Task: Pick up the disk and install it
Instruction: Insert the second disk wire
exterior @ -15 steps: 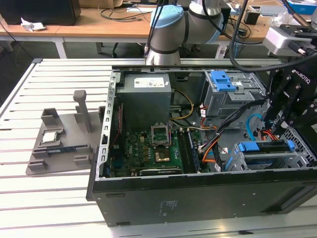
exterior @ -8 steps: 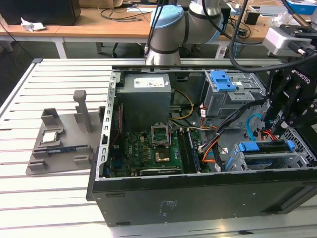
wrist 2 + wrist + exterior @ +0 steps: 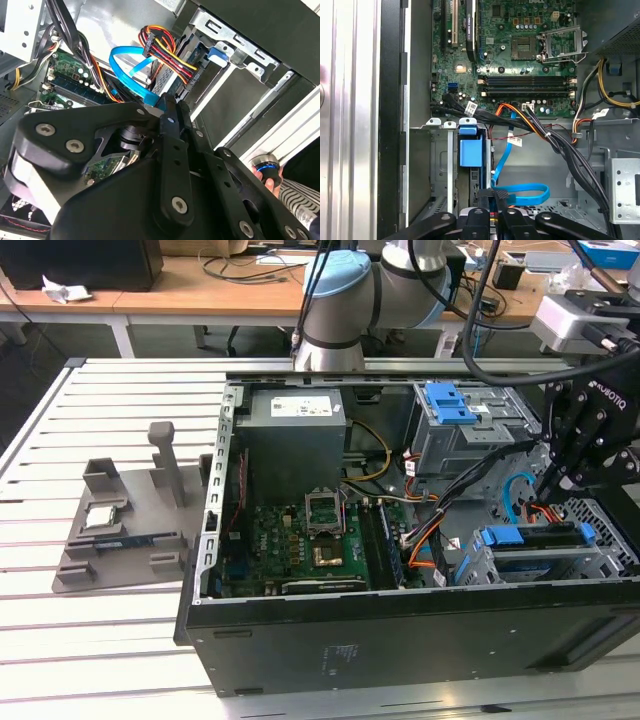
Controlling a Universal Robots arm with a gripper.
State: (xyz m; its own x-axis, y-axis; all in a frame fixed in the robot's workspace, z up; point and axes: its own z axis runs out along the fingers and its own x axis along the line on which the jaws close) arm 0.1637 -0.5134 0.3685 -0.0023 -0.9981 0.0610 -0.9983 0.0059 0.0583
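A: Where's the disk?

B: Sitting edge-up in the lower drive cage, at the exterior view's right inside the open case. Mostly its blue plastic carrier shows, with a dark strip of the drive between the rails.

A: Tool?

B: Just above that cage. In the first wrist view the fingertips are drawn together, narrow. I can't tell if anything's pinched. A flat blue cable loops right beside them.

A: How would the disk handle?

B: My guess is it's rigid and fairly dense for its size, a metal shell with no give. It's probably shock-sensitive, so no dropping or jamming. The bare metal faces look slick, and the plastic carrier looks slightly flexible.

A: Best hold?

B: Across the carrier's long rails or its end tab, I'd say. Keep off the label face and the connector edge. The cage slot looks tight, so it has to stay square.

A: Surroundings?

B: The cage is stamped grey sheet metal with sharp-looking folds. The motherboard is green and crowded with parts. There are bundled black and coloured wires, soft and easy to snag. The case is matte black and sits on a ribbed aluminium worktop.
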